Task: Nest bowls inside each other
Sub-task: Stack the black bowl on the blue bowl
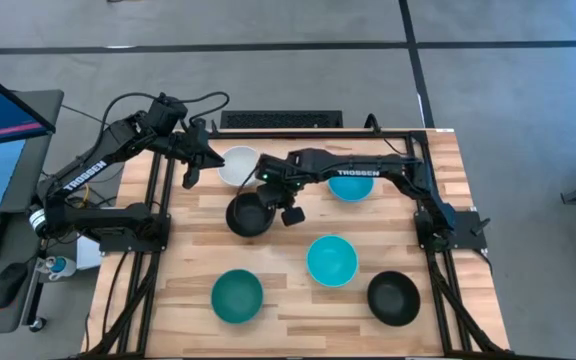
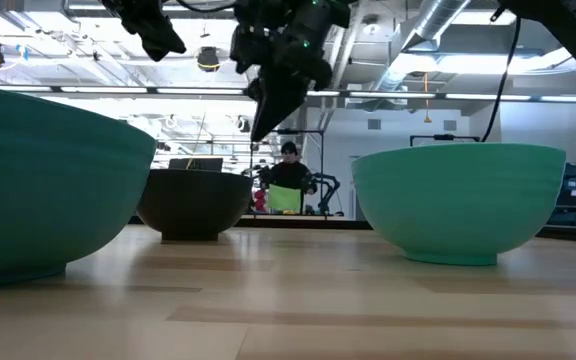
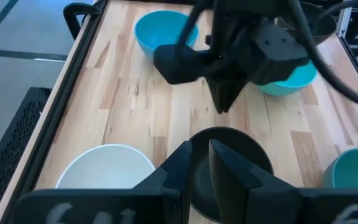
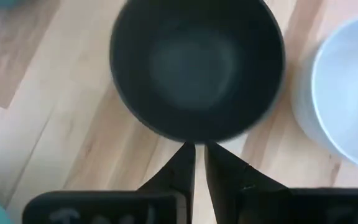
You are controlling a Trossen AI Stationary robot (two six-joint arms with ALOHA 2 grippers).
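Black bowl sat mid-frame beneath the right gripper, fingers nearly closed, empty; left gripper likewise.

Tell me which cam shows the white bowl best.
High view: the white bowl shows nearly whole, rim and interior, beside the black bowl with the left gripper by its edge. Left wrist view catches only part of it. Right wrist view clips it at the frame edge. Low view doesn't show it.

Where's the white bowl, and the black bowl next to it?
Small round white bowl (image 1: 236, 165), high view, on its inside.
Small round black bowl beside it (image 1: 249, 216), high view, on its inside.
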